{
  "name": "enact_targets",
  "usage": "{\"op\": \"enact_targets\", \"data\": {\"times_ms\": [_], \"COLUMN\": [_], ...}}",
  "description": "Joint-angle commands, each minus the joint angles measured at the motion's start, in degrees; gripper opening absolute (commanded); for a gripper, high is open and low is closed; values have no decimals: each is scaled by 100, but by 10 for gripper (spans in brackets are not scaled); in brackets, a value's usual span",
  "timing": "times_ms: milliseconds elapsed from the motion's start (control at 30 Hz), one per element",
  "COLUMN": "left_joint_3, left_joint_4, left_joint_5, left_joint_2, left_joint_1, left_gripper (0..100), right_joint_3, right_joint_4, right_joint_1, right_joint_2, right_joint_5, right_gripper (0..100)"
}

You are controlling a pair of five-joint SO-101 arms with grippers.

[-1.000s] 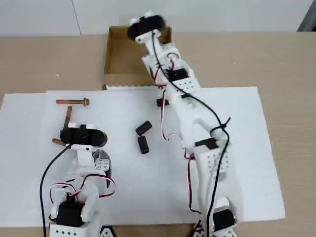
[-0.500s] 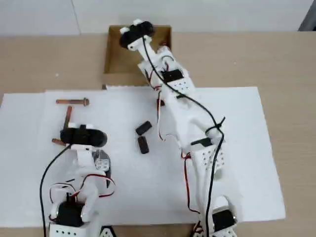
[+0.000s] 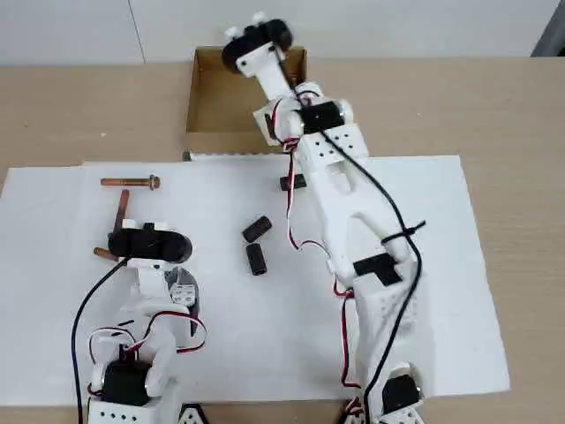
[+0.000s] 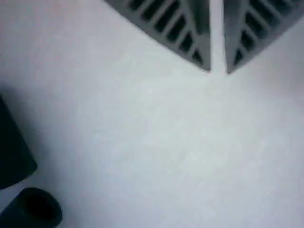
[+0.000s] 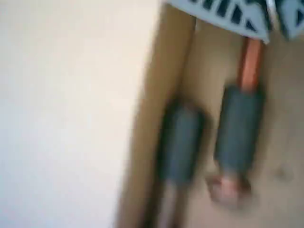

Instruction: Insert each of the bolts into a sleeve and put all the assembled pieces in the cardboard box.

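**Step in hand:** delivery of an assembled piece to the cardboard box (image 3: 205, 88) at the far side of the table. Your right claw (image 5: 270, 31) hangs over the box. Its jaws appear nearly closed with nothing between them; a bolt-and-sleeve piece (image 5: 237, 137) lies on the box floor. A second assembled piece (image 5: 180, 142) lies on the box floor beside the wall.

**Next move, by judgement:** draw the empty claw back from the box, as the piece already lies inside.

Your left claw (image 4: 217, 66), at near left, has its ribbed jaws almost together with nothing between them. On the white paper sheet (image 3: 221, 336) lie slender copper-coloured bolts (image 3: 128, 182) with flanged heads, at left. Short matte black tubular sleeves (image 3: 257, 229) lie at centre.
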Motion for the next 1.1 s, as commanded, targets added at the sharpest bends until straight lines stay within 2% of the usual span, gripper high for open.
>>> {"op": "enact_targets", "data": {"times_ms": [0,267,400,667,1067], "left_joint_3": [-92,-84,-75,-75,-75], "left_joint_4": [62,62,35,53,62], "left_joint_5": [-9,0,-35,-44,-44], "left_joint_2": [-53,-53,-62,-62,-62], "left_joint_1": [-9,-88,-800,-1864,-1864], "left_gripper": [6,6,6,6,6], "right_joint_3": [-290,-290,-255,141,2936], "right_joint_4": [752,2448,3284,3363,3248], "right_joint_1": [-119,-426,-514,-699,-1226], "right_joint_2": [-769,-1314,-1490,-1947,-2826], "right_joint_5": [-545,-1451,-1723,-1785,-1811], "right_gripper": [3,3,3,3,3]}}
